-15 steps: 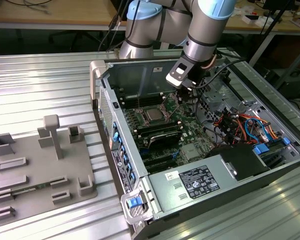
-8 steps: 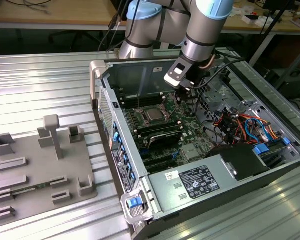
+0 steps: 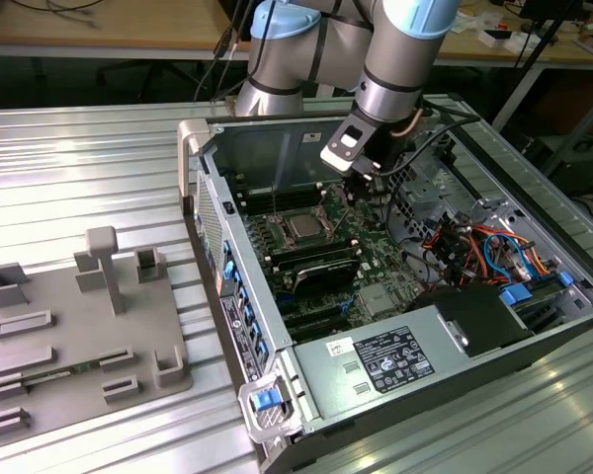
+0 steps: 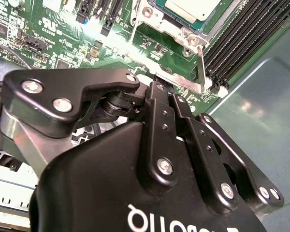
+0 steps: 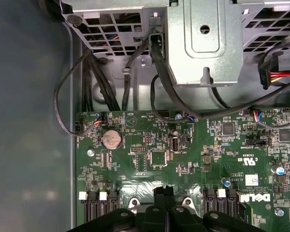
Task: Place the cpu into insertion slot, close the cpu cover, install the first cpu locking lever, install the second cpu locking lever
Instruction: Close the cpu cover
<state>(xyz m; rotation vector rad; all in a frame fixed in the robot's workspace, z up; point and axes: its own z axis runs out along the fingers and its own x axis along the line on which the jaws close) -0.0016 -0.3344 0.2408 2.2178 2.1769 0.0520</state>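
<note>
While exterior view shows cpu point(image 3: 304, 226) seated on mobo point(image 3: 381, 242), first wrist view shows pincer point(image 5: 164, 193) tips together.

Exterior view looks down at a slant, from some way off, into the open case point(image 3: 267, 153), arm point(image 3: 395, 59) reaching in from the far side; both wrist views hang close over the motherboard point(image 4: 63, 29), looking past the gripper point(image 4: 164, 89); the second wrist view faces the cpu point(image 4: 191, 7), the first wrist view the drive cage point(image 5: 203, 38); all three share the motherboard.
</note>
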